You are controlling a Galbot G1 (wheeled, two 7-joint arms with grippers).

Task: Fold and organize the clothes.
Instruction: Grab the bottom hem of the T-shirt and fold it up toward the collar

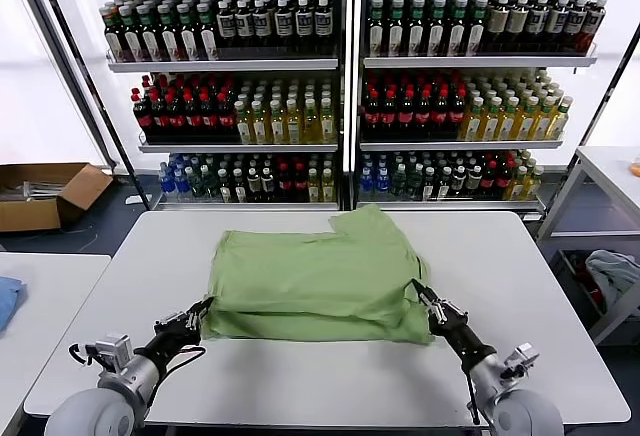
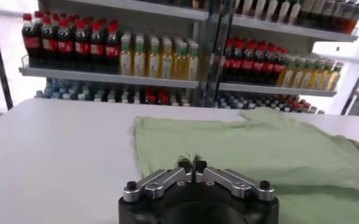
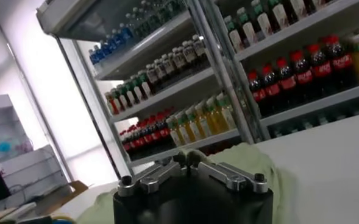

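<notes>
Behind the white desk we see tall shelves packed with rows of bottled drinks, dark, red-capped, yellow and green ones. To our left a cardboard box sits on the floor, and a second pale surface stands beside the desk with something blue at its edge. To our right a white rack holds a bundle of cloth on its lower level.

On the middle of the desk lies the light green shirt, folded over on itself into a rough rectangle, plain side up, with a sleeve or collar part poking out toward the shelves at the far right corner.

Our left hand is at the near left corner of the shirt, low over the desk. In the left wrist view its fingertips are pressed together, with the green fabric spread out just beyond them; we cannot tell whether a thin edge of cloth is caught between them.

Our right hand is at the near right corner of the shirt, touching the folded edge. In the right wrist view its fingers stand very close together with green cloth bunched right at and behind their tips; we cannot tell whether they grip it or have let go.
</notes>
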